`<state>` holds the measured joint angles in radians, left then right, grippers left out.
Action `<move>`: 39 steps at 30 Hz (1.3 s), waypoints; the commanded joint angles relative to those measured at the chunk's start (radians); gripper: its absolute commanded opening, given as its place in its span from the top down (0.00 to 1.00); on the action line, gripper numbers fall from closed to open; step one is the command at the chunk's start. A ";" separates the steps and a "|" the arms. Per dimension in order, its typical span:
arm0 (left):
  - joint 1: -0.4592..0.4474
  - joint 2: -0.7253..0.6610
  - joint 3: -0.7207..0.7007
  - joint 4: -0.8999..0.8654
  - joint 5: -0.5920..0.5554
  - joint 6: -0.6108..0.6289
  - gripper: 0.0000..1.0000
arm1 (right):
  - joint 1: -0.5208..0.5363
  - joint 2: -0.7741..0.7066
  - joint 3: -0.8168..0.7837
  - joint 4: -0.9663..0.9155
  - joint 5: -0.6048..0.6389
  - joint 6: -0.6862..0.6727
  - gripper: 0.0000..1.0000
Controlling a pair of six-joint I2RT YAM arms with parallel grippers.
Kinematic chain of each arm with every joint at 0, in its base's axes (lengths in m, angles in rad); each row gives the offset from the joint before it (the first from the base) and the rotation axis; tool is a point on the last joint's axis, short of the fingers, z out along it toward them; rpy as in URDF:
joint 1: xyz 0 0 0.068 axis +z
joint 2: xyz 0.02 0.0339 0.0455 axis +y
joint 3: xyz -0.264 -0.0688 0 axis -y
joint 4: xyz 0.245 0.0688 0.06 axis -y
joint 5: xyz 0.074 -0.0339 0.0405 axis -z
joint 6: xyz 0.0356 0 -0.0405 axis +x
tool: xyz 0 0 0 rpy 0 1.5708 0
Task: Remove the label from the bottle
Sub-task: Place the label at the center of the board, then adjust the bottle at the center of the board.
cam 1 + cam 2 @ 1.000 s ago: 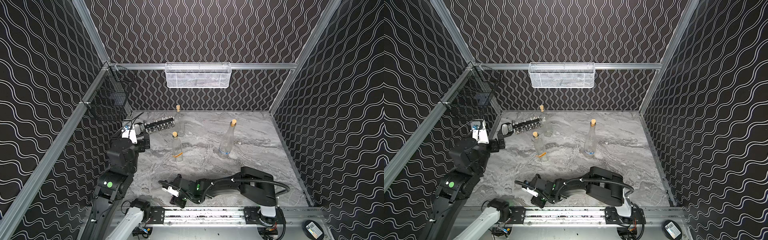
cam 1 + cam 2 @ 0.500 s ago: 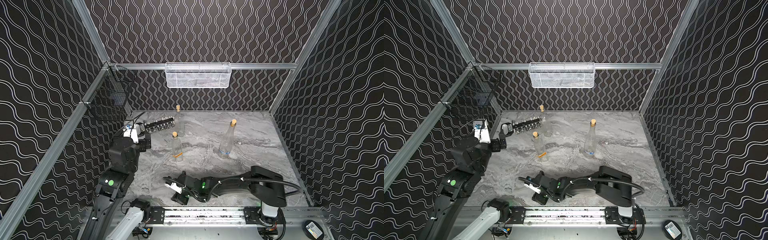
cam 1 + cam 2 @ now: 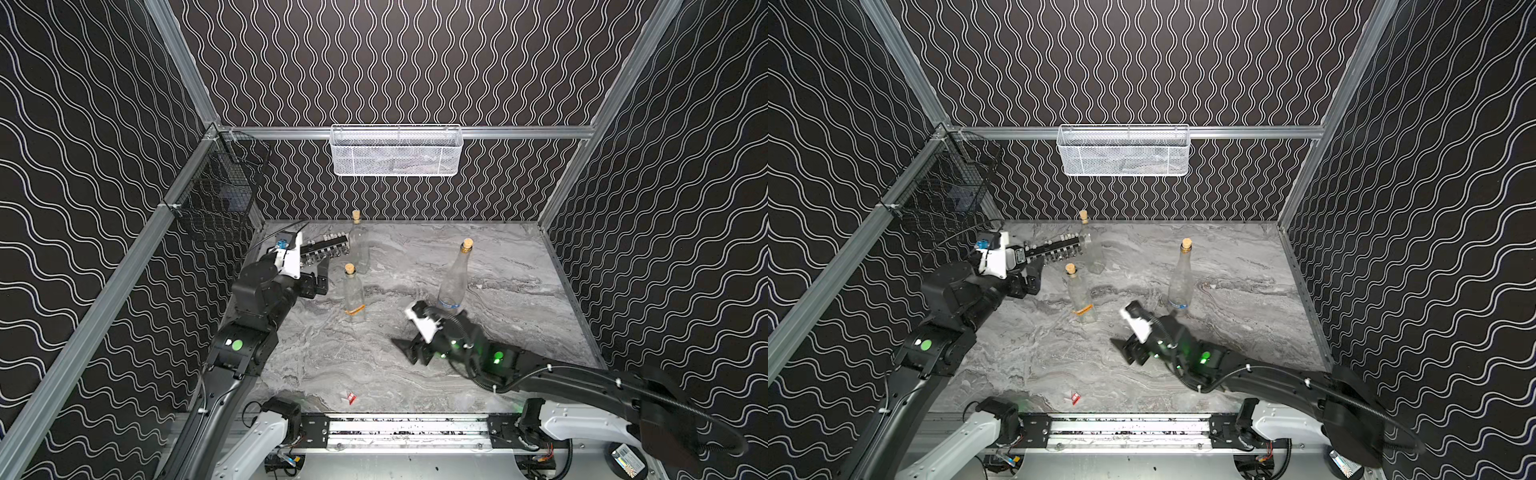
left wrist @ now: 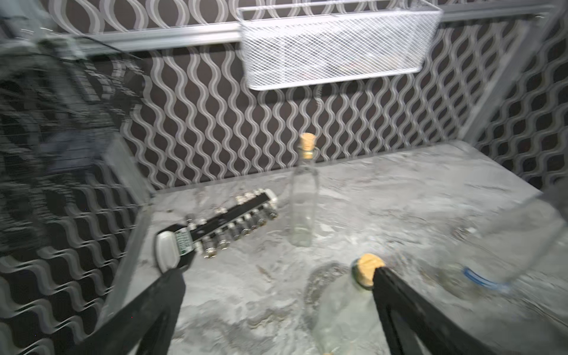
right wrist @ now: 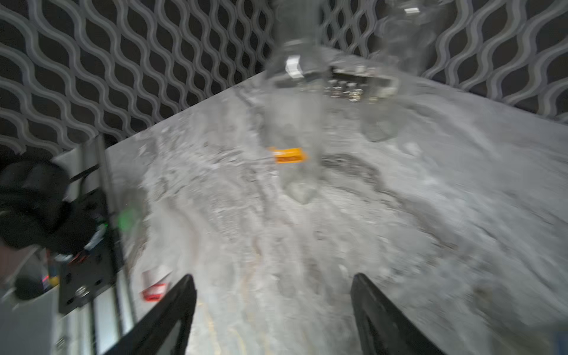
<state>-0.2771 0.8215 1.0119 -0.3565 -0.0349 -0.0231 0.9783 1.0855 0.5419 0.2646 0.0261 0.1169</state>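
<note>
— Fingers point(image 5: 166, 316) of right gripper point(image 5: 273, 277): black, tapered, spread wide, empty. Left gripper point(image 4: 278, 273) likewise.
— Corked glass bottle point(image 3: 353, 293) upright on marbled table point(image 3: 374, 361), orange label point(image 3: 356, 309) low on it. Red scrap point(image 3: 351, 397) sharp in both top views, blurred at right wrist.

Blurred orange-labelled bottle point(image 5: 293, 104), neck beyond the wrist view's edge.

Top views: the whole cell is seen from high above the front rail point(image 3: 407, 428), facing the back wall point(image 3: 395, 62); nearly the same field is shared, the white basket point(image 3: 395, 151) included.
Left wrist: the table point(image 4: 368, 190) is viewed low and near, past the left gripper point(image 4: 276, 272), toward that basket.
Right wrist: the table is viewed close, past the right gripper point(image 5: 273, 276), toward the orange-labelled bottle point(image 5: 292, 107), also shown from above.
</note>
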 commanded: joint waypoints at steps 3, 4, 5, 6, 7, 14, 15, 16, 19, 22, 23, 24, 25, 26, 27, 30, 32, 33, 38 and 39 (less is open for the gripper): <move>0.009 0.063 -0.047 0.125 0.232 0.004 0.01 | -0.084 -0.123 -0.107 0.173 -0.181 0.061 0.00; 0.014 0.081 -0.052 0.138 0.262 0.010 0.01 | -0.087 -0.138 -0.112 0.176 -0.176 0.055 0.00; 0.016 0.095 -0.057 0.151 0.293 0.016 0.01 | -0.087 -0.147 -0.115 0.176 -0.170 0.055 0.00; 0.020 0.113 -0.063 0.164 0.323 0.022 0.01 | -0.088 -0.158 -0.117 0.180 -0.162 0.055 0.00; 0.022 0.127 -0.068 0.176 0.352 0.029 0.01 | -0.089 -0.164 -0.119 0.187 -0.155 0.059 0.00; 0.042 0.200 -0.112 0.247 0.518 0.059 0.01 | -0.090 -0.192 -0.143 0.258 -0.166 0.116 0.00; 0.045 0.207 -0.118 0.257 0.536 0.061 0.01 | -0.090 -0.201 -0.159 0.283 -0.169 0.120 0.00; 0.047 0.211 -0.123 0.262 0.547 0.063 0.01 | -0.090 -0.210 -0.178 0.311 -0.166 0.128 0.00; 0.056 0.224 -0.138 0.289 0.585 0.064 0.02 | -0.090 -0.225 -0.223 0.380 -0.161 0.139 0.00; 0.059 0.248 -0.147 0.301 0.606 0.068 0.06 | -0.090 -0.223 -0.239 0.389 -0.250 0.078 0.00; 0.062 0.259 -0.147 0.304 0.610 0.069 0.08 | -0.089 -0.218 -0.239 0.389 -0.277 0.067 0.00; 0.062 0.271 -0.147 0.308 0.618 0.071 0.09 | -0.090 -0.213 -0.241 0.387 -0.309 0.055 0.00; 0.064 0.280 -0.148 0.316 0.624 0.069 0.10 | -0.089 -0.210 -0.243 0.388 -0.336 0.043 0.00; 0.065 0.289 -0.152 0.333 0.637 0.063 0.12 | -0.088 -0.207 -0.247 0.396 -0.356 0.038 0.00; 0.068 0.299 -0.153 0.349 0.644 0.057 0.14 | -0.089 -0.203 -0.253 0.406 -0.366 0.041 0.00; 0.077 0.337 -0.145 0.366 0.689 0.053 0.21 | -0.089 -0.202 -0.264 0.416 -0.380 0.040 0.01; 0.078 0.353 -0.145 0.376 0.716 0.054 0.27 | -0.089 -0.206 -0.264 0.412 -0.380 0.038 0.02; 0.078 0.359 -0.146 0.383 0.728 0.053 0.31 | -0.089 -0.208 -0.264 0.406 -0.377 0.035 0.02; 0.078 0.369 -0.151 0.380 0.725 0.060 0.51 | -0.089 -0.204 -0.248 0.361 -0.339 0.023 0.04; 0.078 0.369 -0.152 0.380 0.725 0.060 0.56 | -0.089 -0.200 -0.243 0.353 -0.334 0.021 0.04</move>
<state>-0.2008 1.1908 0.8612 -0.0093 0.6655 0.0292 0.8890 0.8795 0.2840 0.6212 -0.3256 0.1543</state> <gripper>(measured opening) 0.472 0.961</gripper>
